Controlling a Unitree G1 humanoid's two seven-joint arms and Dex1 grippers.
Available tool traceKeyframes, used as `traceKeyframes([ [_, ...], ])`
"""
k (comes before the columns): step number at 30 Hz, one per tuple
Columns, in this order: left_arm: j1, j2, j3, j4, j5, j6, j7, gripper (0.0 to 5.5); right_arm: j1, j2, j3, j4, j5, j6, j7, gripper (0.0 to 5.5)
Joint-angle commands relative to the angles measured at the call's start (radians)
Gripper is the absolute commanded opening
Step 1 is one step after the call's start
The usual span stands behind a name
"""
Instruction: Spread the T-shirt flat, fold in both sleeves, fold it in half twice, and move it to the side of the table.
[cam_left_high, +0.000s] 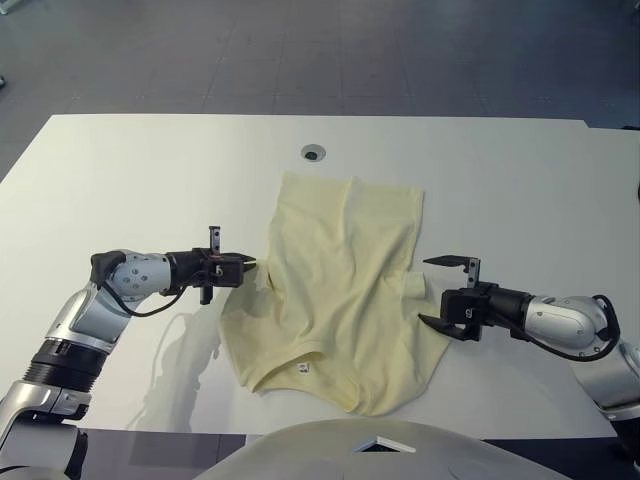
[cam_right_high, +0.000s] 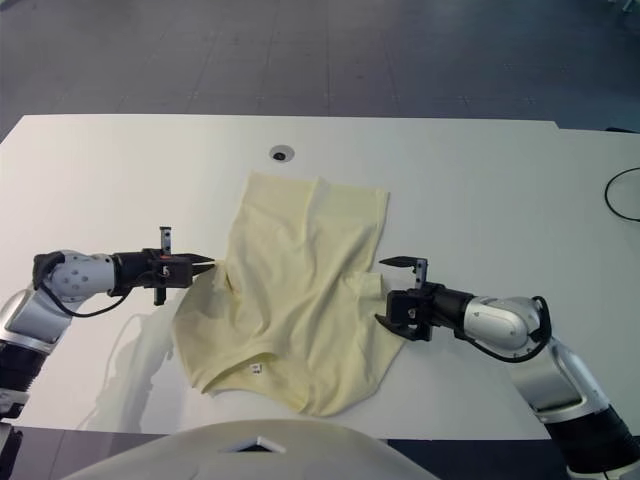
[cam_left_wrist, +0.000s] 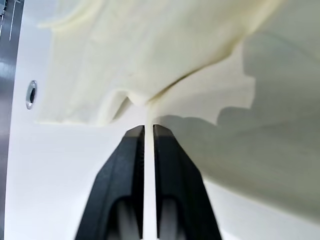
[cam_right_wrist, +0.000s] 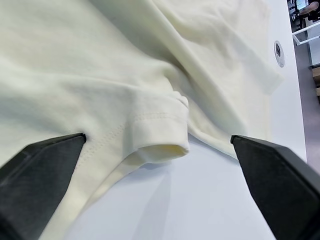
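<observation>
Yellow T-shirt (cam_left_high: 340, 290) | left end effector (cam_left_high: 250, 264) pinches edge | right end effector (cam_left_high: 426, 292) agape beside sleeve (cam_right_wrist: 162, 135)

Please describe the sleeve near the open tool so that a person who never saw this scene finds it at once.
On the white table lies a pale yellow T-shirt, collar toward the robot. From its right edge a short sleeve sticks out, hemmed opening facing the open right tool. Unlike the opposite edge, pinched in the shut left tool, nothing grips it.
</observation>
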Motion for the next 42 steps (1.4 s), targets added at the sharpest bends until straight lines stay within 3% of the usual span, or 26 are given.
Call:
traceKeyframes([
  [1, 0.007, 0.039, -0.012, 0.038, 0.050, -0.036, 0.004, 0.03, 0.051, -0.041, -0.003, 0.045, -0.043, 0.008, 0.011, 5.40],
  [12, 0.152, 0.119, 0.012, -0.052, 0.050, -0.066, 0.012, 0.03, 0.099, -0.116, -0.065, 0.184, -0.068, -0.004, -0.033, 5.40],
  [21, 0.355, 0.228, 0.103, -0.290, -0.024, 0.010, -0.026, 0.03, 0.274, -0.149, -0.161, 0.077, -0.003, 0.049, 0.005, 5.40],
  [32, 0.364, 0.245, 0.198, -0.363, -0.072, 0.076, -0.040, 0.03, 0.218, -0.141, -0.234, -0.005, 0.118, 0.179, 0.047, 5.40],
  [38, 0.254, 0.250, 0.307, -0.434, -0.286, 0.182, -0.096, 1.05, 0.135, -0.162, -0.390, -0.101, 0.274, 0.276, 0.112, 5.40],
  [42, 0.062, 0.179, 0.243, -0.372, -0.278, 0.226, -0.078, 1.69, -0.031, -0.167, -0.338, -0.062, 0.241, 0.303, 0.080, 5.40],
])
